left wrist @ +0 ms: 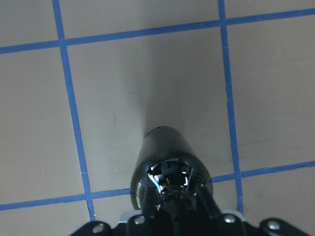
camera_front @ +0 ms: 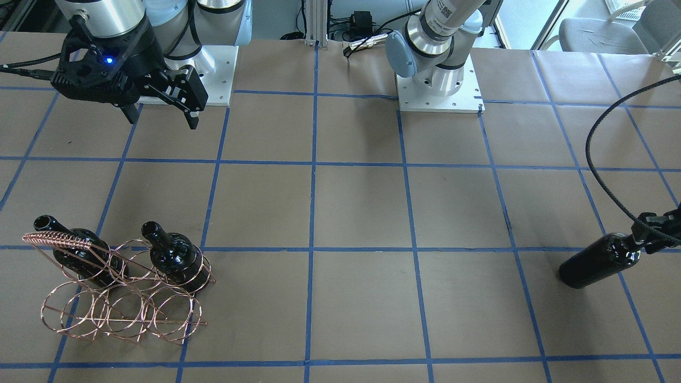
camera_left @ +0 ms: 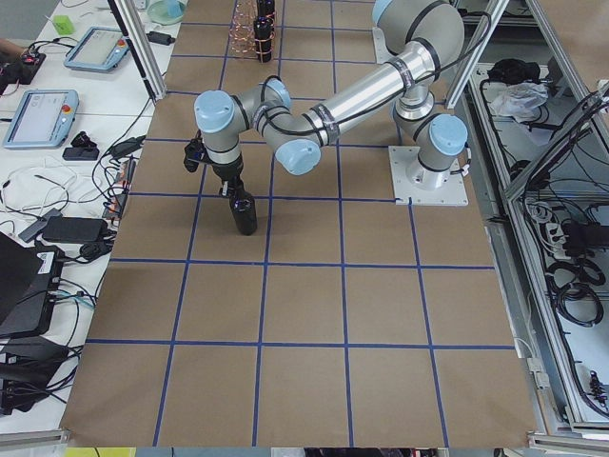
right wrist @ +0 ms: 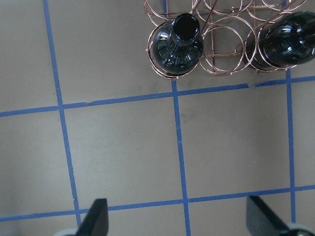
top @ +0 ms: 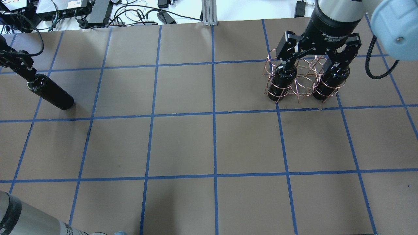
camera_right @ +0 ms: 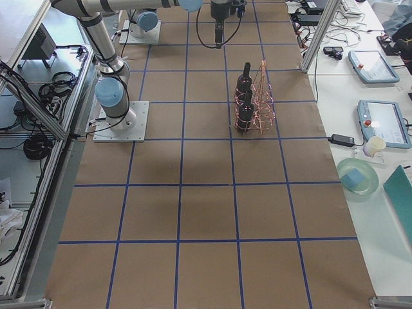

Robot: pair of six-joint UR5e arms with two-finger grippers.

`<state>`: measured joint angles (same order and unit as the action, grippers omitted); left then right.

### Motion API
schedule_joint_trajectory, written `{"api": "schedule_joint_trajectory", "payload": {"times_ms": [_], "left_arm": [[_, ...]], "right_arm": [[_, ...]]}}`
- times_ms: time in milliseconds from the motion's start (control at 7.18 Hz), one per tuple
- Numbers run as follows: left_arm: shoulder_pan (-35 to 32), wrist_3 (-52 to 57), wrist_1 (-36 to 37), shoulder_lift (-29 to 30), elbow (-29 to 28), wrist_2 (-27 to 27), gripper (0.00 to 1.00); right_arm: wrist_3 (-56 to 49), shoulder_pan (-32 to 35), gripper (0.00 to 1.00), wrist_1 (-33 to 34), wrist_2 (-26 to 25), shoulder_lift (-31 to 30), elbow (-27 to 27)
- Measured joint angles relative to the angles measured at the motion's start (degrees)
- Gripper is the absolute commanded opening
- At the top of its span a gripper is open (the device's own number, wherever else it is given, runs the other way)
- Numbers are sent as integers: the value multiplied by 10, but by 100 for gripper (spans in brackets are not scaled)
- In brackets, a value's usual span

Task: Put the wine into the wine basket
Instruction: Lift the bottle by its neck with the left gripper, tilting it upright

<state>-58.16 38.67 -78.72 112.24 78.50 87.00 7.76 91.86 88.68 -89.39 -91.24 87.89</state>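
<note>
Wine [camera_front: 598, 260] — glossy black glass cylinder — in left hand [camera_front: 644, 236]

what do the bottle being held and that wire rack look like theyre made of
The wine bottle: seemingly dark, near-black glass, glossy; bright reflections on its shoulder in the left wrist view. The wine basket: thin metal wire with a shiny copper or rose-gold finish, bent into open rings; solid copper or plating cannot be told.
</note>
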Motion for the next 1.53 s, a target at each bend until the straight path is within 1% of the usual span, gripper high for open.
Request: {"api": "schedule_joint_trajectory", "payload": {"times_ms": [279, 557, 697, 975, 1114, 1254, 1393, 1532], "left_arm": [[-22, -21, -22, -19, 1, -15, 0], [-61, -72, -37, -32, 11, -27, 0], [-82, -97, -37, -34, 20, -29, 0], [-100, -113, -33, -29, 30, -30, 0], [-102, -115, -32, -27, 29, -29, 18], [-103, -115, -32, -26, 27, -27, 71], [-103, -114, -31, -28, 25, -26, 99], [-103, -112, -31, -32, 24, -26, 100]], "right_arm": [[-1, 0, 100, 0, -1, 0, 0], [-12, 0, 100, 0, -2, 1, 0], [-16, 0, 100, 0, -2, 1, 0], [-18, 0, 100, 0, -1, 1, 0], [-18, 0, 100, 0, -1, 1, 0], [-18, 0, 100, 0, -1, 1, 0], [-18, 0, 100, 0, -1, 1, 0], [-18, 0, 100, 0, -1, 1, 0]]}}
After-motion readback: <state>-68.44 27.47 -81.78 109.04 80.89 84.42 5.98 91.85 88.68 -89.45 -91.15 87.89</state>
